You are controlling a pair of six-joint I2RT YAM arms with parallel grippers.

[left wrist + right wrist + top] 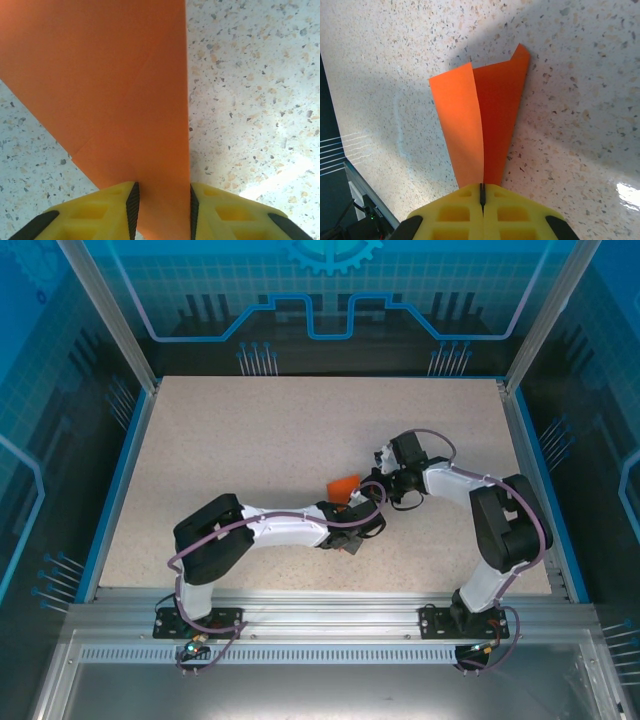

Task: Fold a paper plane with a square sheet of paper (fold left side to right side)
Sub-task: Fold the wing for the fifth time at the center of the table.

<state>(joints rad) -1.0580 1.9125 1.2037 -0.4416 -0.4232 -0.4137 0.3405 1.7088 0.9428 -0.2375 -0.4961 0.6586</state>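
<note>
The orange-red sheet of paper [345,486] lies mid-table, folded to a pointed shape, between the two grippers. My right gripper [482,189] is shut on its narrow end; two flaps [485,105] fan out from the jaws along a centre crease, the left one lifted. From the top view the right gripper [379,483] sits just right of the paper. My left gripper [162,202] stands open, jaws apart, with a strip of the paper [110,85] running through the gap between both black pads [132,202]. Seen from above, the left gripper [346,512] is just in front of the paper.
The speckled beige tabletop [250,440] is bounded by blue edging and enclosure posts. An aluminium rail [320,615] with both arm bases runs along the near edge. The two arms bend inward and nearly meet at mid-table.
</note>
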